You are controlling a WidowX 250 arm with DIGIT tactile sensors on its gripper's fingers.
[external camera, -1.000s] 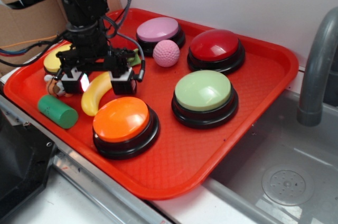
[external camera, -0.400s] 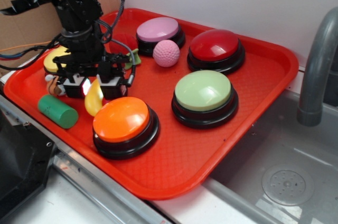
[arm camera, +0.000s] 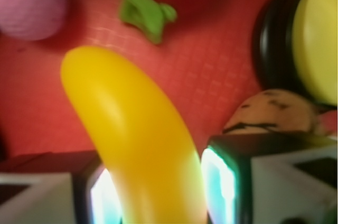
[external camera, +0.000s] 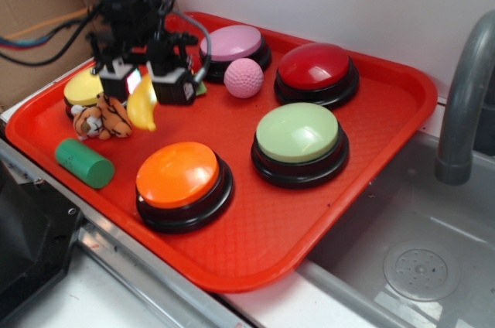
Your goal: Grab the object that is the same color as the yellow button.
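Clamped on the yellow banana [external camera: 142, 107], the hand [external camera: 145, 84] hangs above the left part of the red tray [external camera: 371, 158], its two pads pressing the fruit from either side. In the wrist view the banana [arm camera: 137, 134] runs up from between the pads [arm camera: 216, 182] and curves off to the upper left, clear of the tray floor. Just beside its lower end sits the striped plush tiger [external camera: 102, 119], and behind that, by the tray's left rim, the yellow button [external camera: 83, 88] on its black base. A small green piece [arm camera: 145, 10] lies on the tray beyond the banana's tip. Nearer the front edge lie a green cylinder [external camera: 83, 162] and the orange button [external camera: 182, 181]. Farther right stand the pale green button [external camera: 298, 141], the red button [external camera: 315, 71], the pink button [external camera: 234, 46] and a pink dimpled ball [external camera: 244, 77].
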